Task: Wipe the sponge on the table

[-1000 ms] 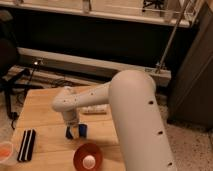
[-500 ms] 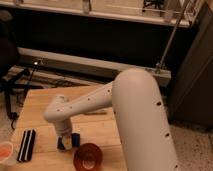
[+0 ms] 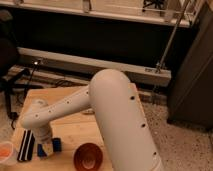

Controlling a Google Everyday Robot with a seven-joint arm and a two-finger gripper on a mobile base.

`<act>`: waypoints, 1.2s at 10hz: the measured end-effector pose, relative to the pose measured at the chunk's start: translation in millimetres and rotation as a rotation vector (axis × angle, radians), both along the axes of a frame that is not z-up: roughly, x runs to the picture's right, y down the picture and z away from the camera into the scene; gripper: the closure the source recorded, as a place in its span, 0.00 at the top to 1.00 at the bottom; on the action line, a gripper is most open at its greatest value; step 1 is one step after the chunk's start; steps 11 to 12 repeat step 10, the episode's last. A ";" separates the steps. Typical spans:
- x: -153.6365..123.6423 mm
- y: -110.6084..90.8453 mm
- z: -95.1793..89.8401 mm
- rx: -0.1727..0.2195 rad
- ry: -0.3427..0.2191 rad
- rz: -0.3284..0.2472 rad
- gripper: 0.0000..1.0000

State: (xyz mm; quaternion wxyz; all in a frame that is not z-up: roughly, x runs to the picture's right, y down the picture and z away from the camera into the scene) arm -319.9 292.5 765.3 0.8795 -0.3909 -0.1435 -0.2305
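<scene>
**Sponge slides left across the worktop**

Leftward goes the pincer (image 3: pixel 46 146) since half a second ago, carrying the sponge (image 3: pixel 56 145) away from the orange bowl (image 3: pixel 88 156) and up close to the black-and-white striped bar (image 3: pixel 26 145). The bowl has not shifted. The pincer now points down at the front left part of the worktop (image 3: pixel 75 134), clenched on the dark-blue sponge, which shows on both sides of it and sits low against the planks. The white arm (image 3: pixel 115 115) bends across the worktop from the right. A small orange item (image 3: pixel 6 150) lies at the far left edge.
</scene>
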 end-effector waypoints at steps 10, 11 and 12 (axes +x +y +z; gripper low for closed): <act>-15.2 -100.0 97.6 0.054 0.030 0.061 0.24; -15.2 -100.0 97.6 0.054 0.030 0.061 0.24; -15.2 -100.0 97.6 0.054 0.030 0.061 0.24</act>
